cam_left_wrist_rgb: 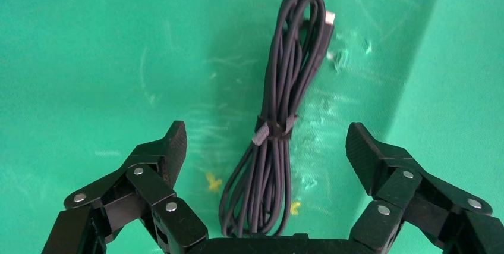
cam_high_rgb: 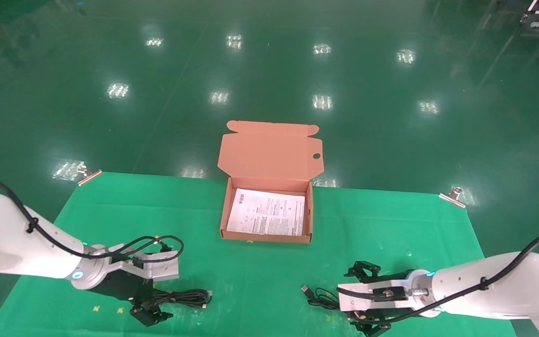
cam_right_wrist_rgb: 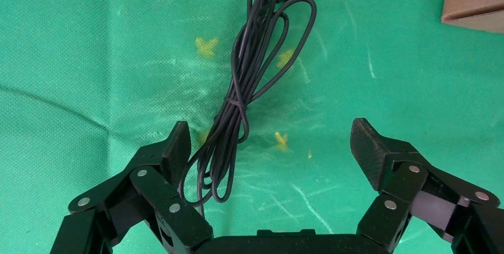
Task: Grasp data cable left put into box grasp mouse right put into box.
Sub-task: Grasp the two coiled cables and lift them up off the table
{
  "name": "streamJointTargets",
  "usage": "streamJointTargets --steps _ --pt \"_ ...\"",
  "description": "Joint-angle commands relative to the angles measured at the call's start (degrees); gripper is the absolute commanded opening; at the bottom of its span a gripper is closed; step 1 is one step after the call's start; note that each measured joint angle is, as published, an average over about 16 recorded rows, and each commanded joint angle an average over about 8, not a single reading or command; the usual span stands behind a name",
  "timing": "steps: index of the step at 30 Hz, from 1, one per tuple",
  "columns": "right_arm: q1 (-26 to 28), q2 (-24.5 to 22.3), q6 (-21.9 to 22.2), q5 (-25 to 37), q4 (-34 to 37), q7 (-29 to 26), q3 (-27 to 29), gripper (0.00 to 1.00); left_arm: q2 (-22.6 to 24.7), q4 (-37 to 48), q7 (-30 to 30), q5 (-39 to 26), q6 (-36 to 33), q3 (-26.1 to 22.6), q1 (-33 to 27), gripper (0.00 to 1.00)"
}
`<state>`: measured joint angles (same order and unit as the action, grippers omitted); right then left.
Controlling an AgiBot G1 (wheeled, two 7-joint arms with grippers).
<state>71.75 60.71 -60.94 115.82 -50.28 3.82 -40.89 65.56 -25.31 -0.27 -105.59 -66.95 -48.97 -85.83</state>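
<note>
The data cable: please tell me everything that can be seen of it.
The data cable is thin, black and rubbery-looking, wound into a long narrow bundle of loops with a small strap around its middle. Two silver plug tips show at its far end. It lies flat on the green cloth, on the robot's left, apart from the box. The left gripper is over it with open fingers on either side of the bundle; nothing grips it.

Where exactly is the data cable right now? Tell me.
In the head view, the data cable lies on the green mat at the robot's near left, below the open left gripper and well short of the box.
</note>
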Motion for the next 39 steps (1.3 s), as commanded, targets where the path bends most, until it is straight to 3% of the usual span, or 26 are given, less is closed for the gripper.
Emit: streamJointTargets --steps 1,39 --pt "0.0 0.0 0.1 0.0 0.1 0.0 0.0 0.0 0.0 0.2 0.1 0.1 0.1 0.0 -0.1 0.0" --pt "0.0 -0.4 -0.9 -0.1 -0.9 -0.2 -0.1 0.0 -0.3 -1.8 -1.1 -0.2 -0.6 -0.1 0.2 0.0"
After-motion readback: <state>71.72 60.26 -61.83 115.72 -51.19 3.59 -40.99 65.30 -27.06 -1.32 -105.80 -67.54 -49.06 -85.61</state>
